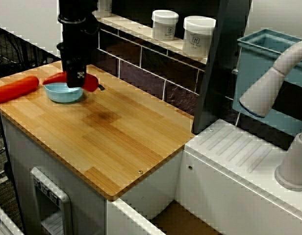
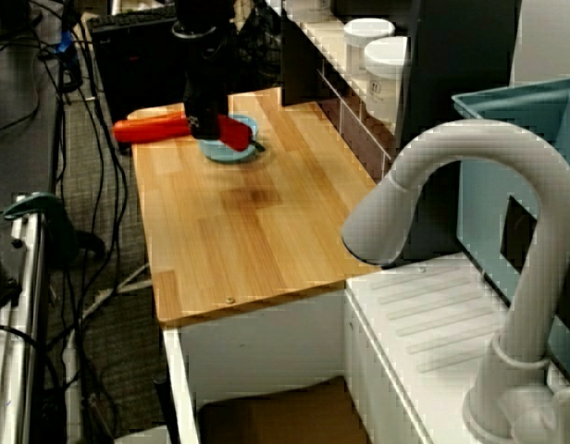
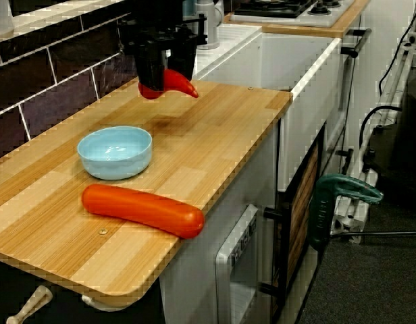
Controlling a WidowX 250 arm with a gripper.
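Orange-red sausage (image 3: 144, 209) lies by the empty blue bowl (image 3: 115, 167); tool (image 3: 162, 81) grips a red pepper (image 3: 182, 86) nearby

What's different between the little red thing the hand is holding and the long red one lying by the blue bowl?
The red pepper is gripped in the hand, off the wood; the long sausage lies flat on the counter. The pepper is short and tapers to a curved point; the sausage is longer, evenly thick, round-ended. Both are glossy and reddish.

The fingers (image 1: 75, 73) hide the red pepper (image 1: 90, 83) midway; orange sausage (image 1: 13, 89) cropped.
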